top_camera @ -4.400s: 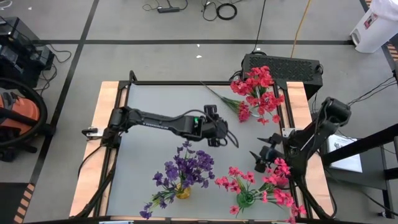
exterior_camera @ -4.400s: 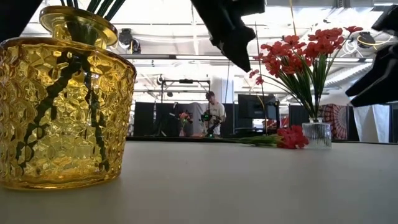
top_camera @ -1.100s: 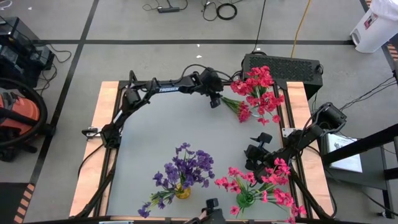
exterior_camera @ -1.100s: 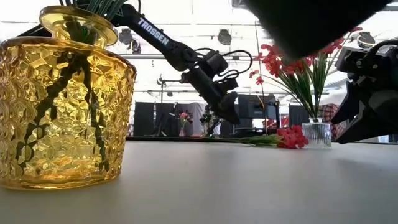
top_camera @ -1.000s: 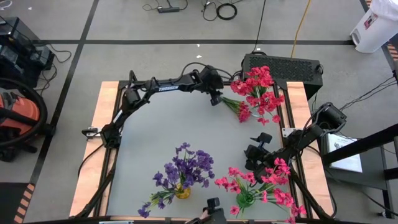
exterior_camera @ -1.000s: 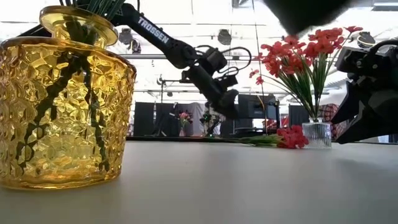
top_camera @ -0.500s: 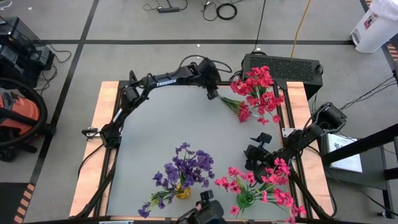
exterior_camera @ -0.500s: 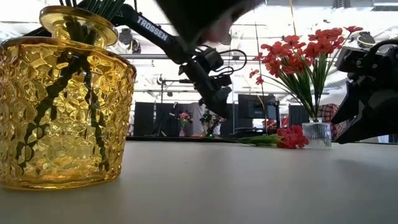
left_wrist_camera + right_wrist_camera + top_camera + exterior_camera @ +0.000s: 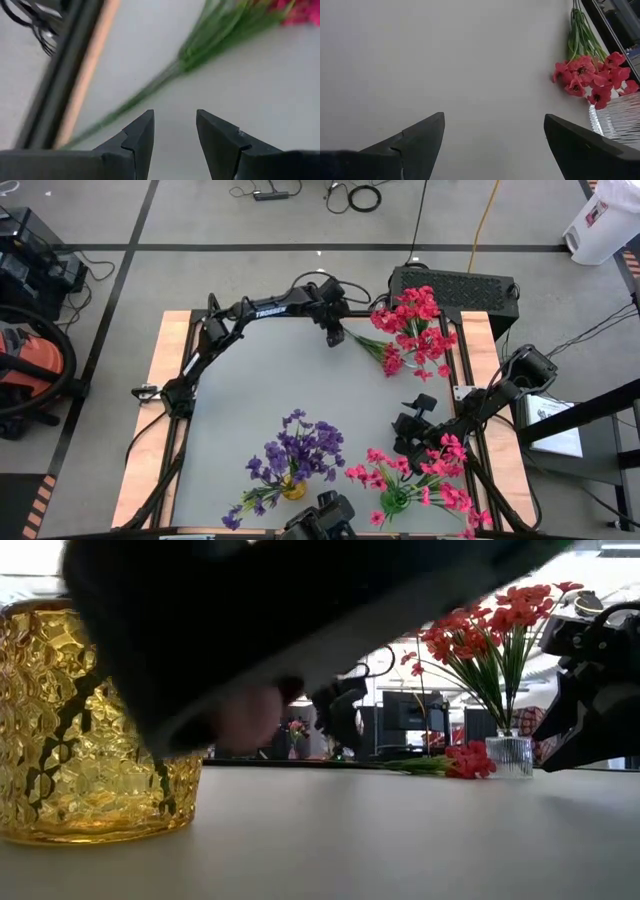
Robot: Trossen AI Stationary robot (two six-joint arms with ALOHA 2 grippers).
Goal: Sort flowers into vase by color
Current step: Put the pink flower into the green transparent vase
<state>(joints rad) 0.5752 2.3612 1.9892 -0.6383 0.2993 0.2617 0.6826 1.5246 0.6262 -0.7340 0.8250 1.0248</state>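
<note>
A loose red flower sprig (image 9: pixel 378 350) lies flat on the table near the far edge, its thin green stem (image 9: pixel 150 90) pointing toward the far left. My left gripper (image 9: pixel 333 335) hovers open, tipped down over the stem's free end, touching nothing; the stem lies just beyond its fingertips (image 9: pixel 175 117). Red flowers (image 9: pixel 415 320) stand in a clear vase (image 9: pixel 512 755) at the far right. Purple flowers (image 9: pixel 300 450) stand in a yellow vase (image 9: pixel 60 790), pink flowers (image 9: pixel 420 475) in a green vase (image 9: pixel 394 501). My right gripper (image 9: pixel 412 430) waits open at the right.
A dark blurred object (image 9: pixel 300 620) fills much of the upper part of the low view; it also shows at the table's near edge (image 9: pixel 320 520). A black box (image 9: pixel 455 285) stands beyond the far edge. Bare table (image 9: pixel 260 390) spreads across the middle.
My left gripper has moved down and toward the table's far edge to the loose sprig's stem and tipped further down, staying open. A dark object has come in at the near edge and now covers much of the upper part of the low view.
</note>
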